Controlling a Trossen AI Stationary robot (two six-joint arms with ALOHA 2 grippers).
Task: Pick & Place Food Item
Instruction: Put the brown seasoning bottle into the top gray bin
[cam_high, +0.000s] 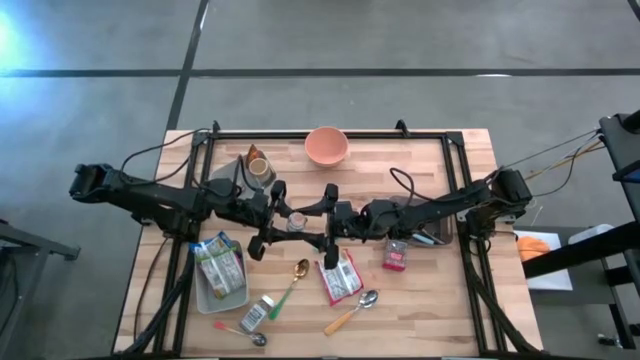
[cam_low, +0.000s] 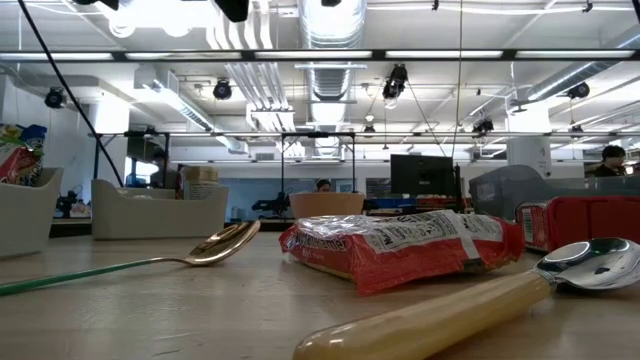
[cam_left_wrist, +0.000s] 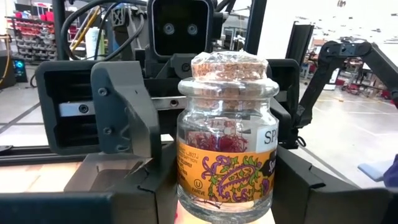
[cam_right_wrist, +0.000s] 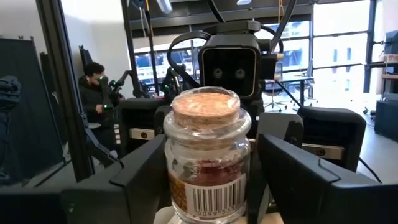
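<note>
From above, both arms meet mid-table over a small cork-stoppered jar (cam_high: 296, 221) — left gripper (cam_high: 277, 222) on one side, right gripper (cam_high: 322, 222) opposite. At table height, a gold spoon (cam_low: 222, 244) and a red packet (cam_low: 400, 245) lie in front. The left wrist view shows its fingers pinching the jar (cam_left_wrist: 227, 140). From the right wrist, its fingers flank the jar (cam_right_wrist: 207, 155); contact cannot be told.

Open robotics lab: exposed ceiling ducts (cam_low: 330, 30), other robot arms (cam_left_wrist: 348, 56), monitor (cam_low: 422, 175), polished concrete floor (cam_high: 400, 40).
</note>
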